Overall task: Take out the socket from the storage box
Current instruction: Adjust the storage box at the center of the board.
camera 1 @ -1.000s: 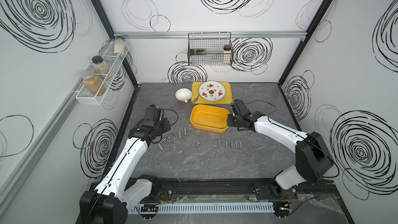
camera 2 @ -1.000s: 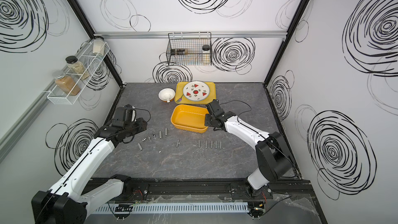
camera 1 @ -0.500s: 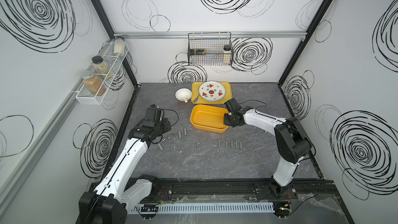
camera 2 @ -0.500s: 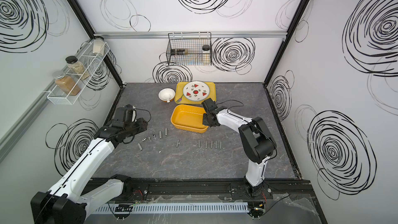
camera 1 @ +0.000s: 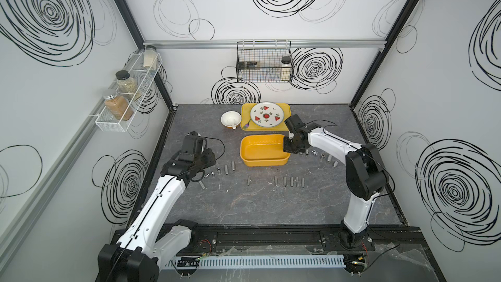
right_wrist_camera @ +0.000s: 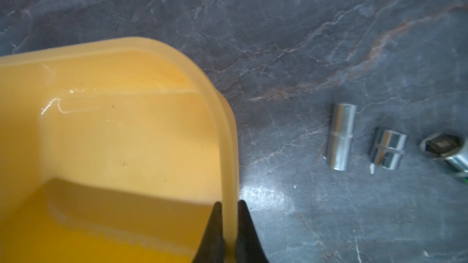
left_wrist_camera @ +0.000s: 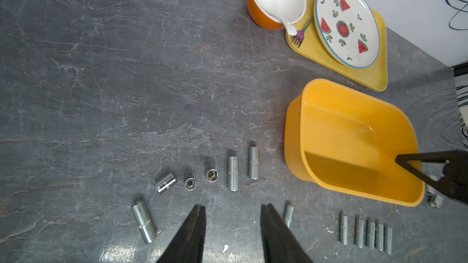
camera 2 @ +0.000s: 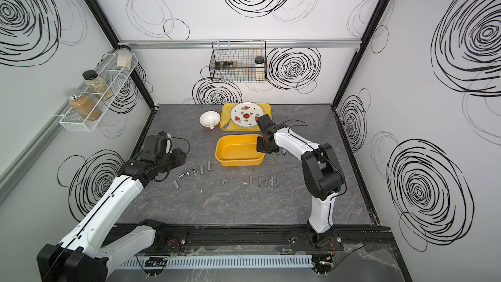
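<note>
The storage box, a deep yellow-orange tub, stands mid-table, and the inside that shows holds nothing. My right gripper is shut on its right-hand wall, one finger inside and one outside; both top views show it at that rim. Several metal sockets lie outside the box on the table: a front row, a left group and a few to the right. My left gripper hovers open and empty over the table among the left sockets.
Behind the box sits a flat yellow tray with a watermelon plate and a fork. An orange bowl with a white spoon stands beside it. A wire basket hangs on the back wall and a jar shelf on the left wall.
My right gripper has swung in over the box's right wall and shut on it. The left arm and the sockets have not moved.
</note>
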Robot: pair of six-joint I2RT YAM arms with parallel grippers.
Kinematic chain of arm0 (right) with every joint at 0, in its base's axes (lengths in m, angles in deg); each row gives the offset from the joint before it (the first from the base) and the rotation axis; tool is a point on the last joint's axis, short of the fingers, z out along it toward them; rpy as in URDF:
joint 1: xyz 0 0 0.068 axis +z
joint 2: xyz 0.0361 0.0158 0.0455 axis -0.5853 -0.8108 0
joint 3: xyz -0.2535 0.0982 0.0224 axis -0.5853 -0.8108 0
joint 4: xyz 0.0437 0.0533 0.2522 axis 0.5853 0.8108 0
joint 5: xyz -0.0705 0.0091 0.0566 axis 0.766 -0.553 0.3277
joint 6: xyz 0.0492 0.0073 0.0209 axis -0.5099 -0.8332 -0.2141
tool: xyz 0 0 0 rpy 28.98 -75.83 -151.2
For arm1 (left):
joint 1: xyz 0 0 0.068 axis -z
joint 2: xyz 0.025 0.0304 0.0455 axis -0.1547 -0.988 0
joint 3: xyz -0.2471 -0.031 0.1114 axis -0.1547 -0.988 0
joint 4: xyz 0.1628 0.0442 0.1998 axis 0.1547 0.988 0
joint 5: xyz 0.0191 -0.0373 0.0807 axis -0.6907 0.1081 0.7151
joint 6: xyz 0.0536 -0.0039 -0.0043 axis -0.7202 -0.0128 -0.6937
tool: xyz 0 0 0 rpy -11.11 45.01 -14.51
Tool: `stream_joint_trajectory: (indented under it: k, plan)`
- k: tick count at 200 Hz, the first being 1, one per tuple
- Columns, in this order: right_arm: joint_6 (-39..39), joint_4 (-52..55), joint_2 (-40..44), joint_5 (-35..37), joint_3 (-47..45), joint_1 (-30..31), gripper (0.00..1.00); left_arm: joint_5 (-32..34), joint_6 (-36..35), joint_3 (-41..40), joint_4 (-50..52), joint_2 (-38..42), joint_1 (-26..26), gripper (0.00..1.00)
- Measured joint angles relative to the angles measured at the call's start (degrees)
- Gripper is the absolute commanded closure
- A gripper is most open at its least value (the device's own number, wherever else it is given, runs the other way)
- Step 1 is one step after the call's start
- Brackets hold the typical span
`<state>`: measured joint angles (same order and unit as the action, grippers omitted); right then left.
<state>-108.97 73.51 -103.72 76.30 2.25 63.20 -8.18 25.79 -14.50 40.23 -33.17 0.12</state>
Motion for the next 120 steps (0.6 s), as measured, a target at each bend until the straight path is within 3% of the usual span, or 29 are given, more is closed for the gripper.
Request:
stream_joint_trajectory:
  k: [57,120]
  plan:
    - [4.9,12.9,-3.8,-8.2,9.6,-3.5,1.00,-0.1,0.0,0.0,-0.1,0.5,1.3,0.57]
    - [7.9,19.4,-7.0,-14.4,12.6,-4.5,1.00,0.5,0.1,0.0,-0.1,1.2,4.0,0.56]
